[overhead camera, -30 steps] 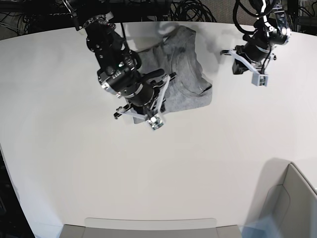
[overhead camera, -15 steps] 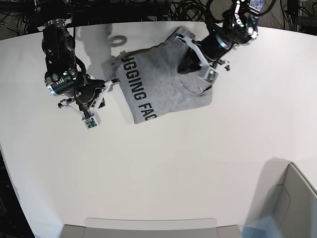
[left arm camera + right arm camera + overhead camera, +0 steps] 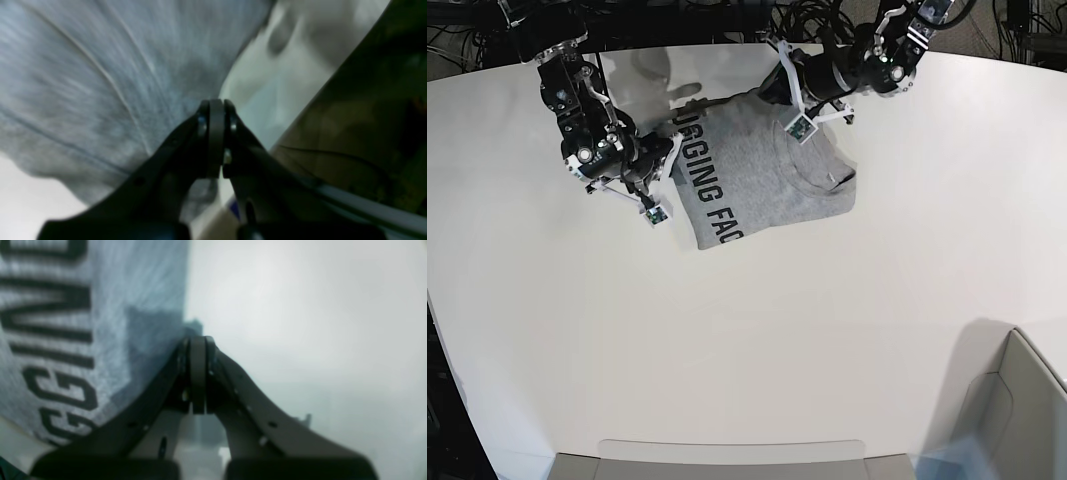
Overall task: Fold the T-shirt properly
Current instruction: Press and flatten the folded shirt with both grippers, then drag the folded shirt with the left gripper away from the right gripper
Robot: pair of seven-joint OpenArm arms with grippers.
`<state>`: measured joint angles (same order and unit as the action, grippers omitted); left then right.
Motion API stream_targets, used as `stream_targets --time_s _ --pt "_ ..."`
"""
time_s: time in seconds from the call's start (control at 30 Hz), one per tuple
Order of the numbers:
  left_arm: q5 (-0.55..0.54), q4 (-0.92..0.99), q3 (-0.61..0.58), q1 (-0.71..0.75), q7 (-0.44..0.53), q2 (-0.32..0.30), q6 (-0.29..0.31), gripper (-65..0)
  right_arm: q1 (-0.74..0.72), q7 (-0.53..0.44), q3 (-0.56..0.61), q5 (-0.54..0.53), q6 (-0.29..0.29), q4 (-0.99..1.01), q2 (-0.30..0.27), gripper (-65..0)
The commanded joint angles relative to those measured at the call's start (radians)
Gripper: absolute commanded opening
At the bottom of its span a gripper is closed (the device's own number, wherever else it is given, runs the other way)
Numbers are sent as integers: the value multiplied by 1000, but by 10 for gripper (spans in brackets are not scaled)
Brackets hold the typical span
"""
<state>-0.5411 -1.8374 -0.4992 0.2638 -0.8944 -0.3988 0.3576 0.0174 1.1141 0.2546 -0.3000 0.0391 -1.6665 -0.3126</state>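
The light heather-grey T-shirt [image 3: 762,165] lies at the far side of the white worktop [image 3: 757,340], between the two arms, its printed side up so that black block capitals [image 3: 707,190] run along the edge nearest the right arm; the neck opening [image 3: 832,180] shows toward the other side. In the base view the right gripper [image 3: 667,160] sits at the lettered edge of the cloth, and the left gripper [image 3: 777,85] at the far upper edge. From the right wrist camera, the right gripper [image 3: 197,350] has its two dark fingers pressed together at the tips, hovering over the shirt's side edge, with a small bit of the gripper's shadow showing just above them; it is not pinching that edge. From the left wrist camera, the left gripper [image 3: 216,113] is likewise pressed together, its tips lying at the border of the plain grey fabric [image 3: 100,83]; whether cloth is caught between them cannot be told. A pale grey bin [image 3: 1017,400] stands at the near corner.
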Motion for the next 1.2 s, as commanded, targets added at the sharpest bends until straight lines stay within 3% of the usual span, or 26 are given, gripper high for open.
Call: stream_targets --time_s 0.0,0.33,0.5,0.6,0.77,0.93,1.17 --pt "-9 -5 12 -13 17 -7 1 -650 -18 -6 9 -3 -2 -17 -6 -650" --pt "-9 130 333 -90 17 -2 2 -650 -17 -18 242 -3 -2 -19 -3 -650" --pt "-10 249 366 -235 27 1 4 -650 -12 -88 363 -3 -2 -24 -3 -650" --pt "-12 299 365 -308 85 33 5 -650 8 -87 387 -3 -2 -67 -3 -650" --pt "-12 399 363 -420 136 99 7 -650 75 -85 323 -1 -2 -191 -13 -650" --pt "-12 463 363 -496 137 163 8 -650 164 -85 177 -3 -2 -306 -40 -650" --pt "-17 304 365 -455 205 171 2 -650 272 -90 -125 -6 -3 -384 -32 -650"
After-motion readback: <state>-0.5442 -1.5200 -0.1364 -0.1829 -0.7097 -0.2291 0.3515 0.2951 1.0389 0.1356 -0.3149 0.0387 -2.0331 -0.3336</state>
